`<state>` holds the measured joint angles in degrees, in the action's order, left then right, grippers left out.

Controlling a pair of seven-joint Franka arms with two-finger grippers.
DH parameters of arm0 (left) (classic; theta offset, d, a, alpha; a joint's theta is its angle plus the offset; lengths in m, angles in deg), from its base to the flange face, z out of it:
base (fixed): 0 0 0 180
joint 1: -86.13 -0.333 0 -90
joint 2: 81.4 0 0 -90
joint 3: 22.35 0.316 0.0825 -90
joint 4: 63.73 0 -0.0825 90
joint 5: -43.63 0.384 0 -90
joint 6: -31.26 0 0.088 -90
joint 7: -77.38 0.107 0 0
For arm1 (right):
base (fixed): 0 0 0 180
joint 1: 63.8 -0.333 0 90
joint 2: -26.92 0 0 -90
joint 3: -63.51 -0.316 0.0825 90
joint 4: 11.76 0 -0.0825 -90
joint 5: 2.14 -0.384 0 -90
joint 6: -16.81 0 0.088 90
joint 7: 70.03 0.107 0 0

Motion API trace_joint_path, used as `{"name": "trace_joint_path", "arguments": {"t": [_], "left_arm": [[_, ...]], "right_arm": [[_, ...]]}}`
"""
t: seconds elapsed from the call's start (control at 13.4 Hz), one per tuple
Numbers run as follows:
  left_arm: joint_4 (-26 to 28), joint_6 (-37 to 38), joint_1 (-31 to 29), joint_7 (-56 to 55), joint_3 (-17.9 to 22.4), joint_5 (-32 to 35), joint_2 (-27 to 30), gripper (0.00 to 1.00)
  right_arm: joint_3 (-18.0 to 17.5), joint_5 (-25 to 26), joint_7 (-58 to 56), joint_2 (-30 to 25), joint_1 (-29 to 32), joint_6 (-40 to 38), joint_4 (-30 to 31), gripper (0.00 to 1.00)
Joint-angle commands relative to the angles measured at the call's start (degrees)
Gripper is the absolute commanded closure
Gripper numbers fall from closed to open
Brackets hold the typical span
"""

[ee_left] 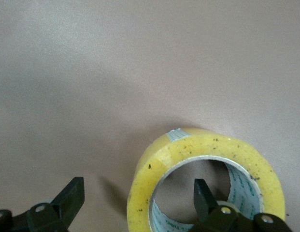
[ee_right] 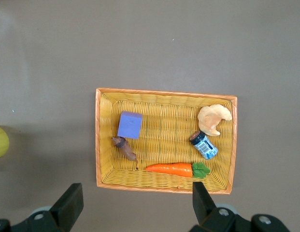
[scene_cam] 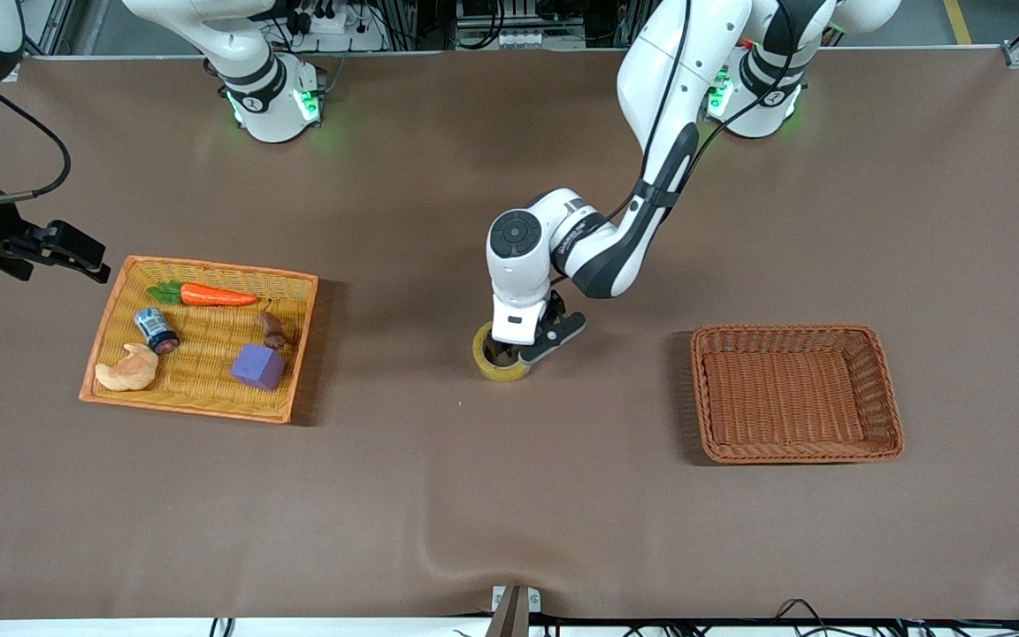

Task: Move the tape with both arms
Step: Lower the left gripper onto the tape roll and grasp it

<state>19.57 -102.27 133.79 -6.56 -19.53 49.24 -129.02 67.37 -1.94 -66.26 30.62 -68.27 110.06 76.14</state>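
Left pincer [ee_left: 135, 205] low at the table, fingers spread; right pincer [ee_right: 135, 208] waits aloft, fingers spread.

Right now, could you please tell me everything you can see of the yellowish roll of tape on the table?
The translucent yellowish ring-shaped roll of tape lies flat on the brown table cover, near the middle, between the two wicker baskets. Its wide round hole faces up, showing a white inner core with green print. Dark specks mark its top face, and a pale tape end shows on its outer wall. The left arm's black two-finger end effector stands open astride its wall, one finger in the hole, the other outside.
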Motion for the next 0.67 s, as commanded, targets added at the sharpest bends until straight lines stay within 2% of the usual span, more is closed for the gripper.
{"name": "trace_joint_path", "arguments": {"t": [0.0,0.07,0.15,0.3,0.37,0.6], "left_arm": [[-1.3,-0.49,0.68,-4.28,0.96,1.69,-0.98,0.46],[-1.3,-1.02,0.68,-5.61,1.05,1.78,-1.16,0.77],[-1.3,-1.2,0.76,-5.8,1.14,1.86,-1.33,0.85],[-1.21,-1.29,0.85,-6.24,0.96,3.61,-1.42,0.9],[-1.21,-1.29,0.85,-6.33,0.96,3.88,-1.34,0.99],[-1.21,-1.29,0.24,-5.54,0.96,3.8,-0.63,1.0]], "right_arm": [[-0.08,1.02,-0.34,0.96,0.69,-3.15,-1.51,0.0],[-0.17,0.94,-0.34,0.96,0.51,-4.47,-1.42,0.0],[-0.26,0.5,-0.52,0.96,0.69,-4.49,-0.99,0.0],[0.0,-1.78,-0.61,0.87,1.39,-4.66,-0.98,0.0],[-0.08,-1.79,-0.69,0.61,1.48,-5.18,-0.89,0.0],[0.01,-1.87,-5.06,0.52,2.18,-4.58,-1.51,0.0]]}}
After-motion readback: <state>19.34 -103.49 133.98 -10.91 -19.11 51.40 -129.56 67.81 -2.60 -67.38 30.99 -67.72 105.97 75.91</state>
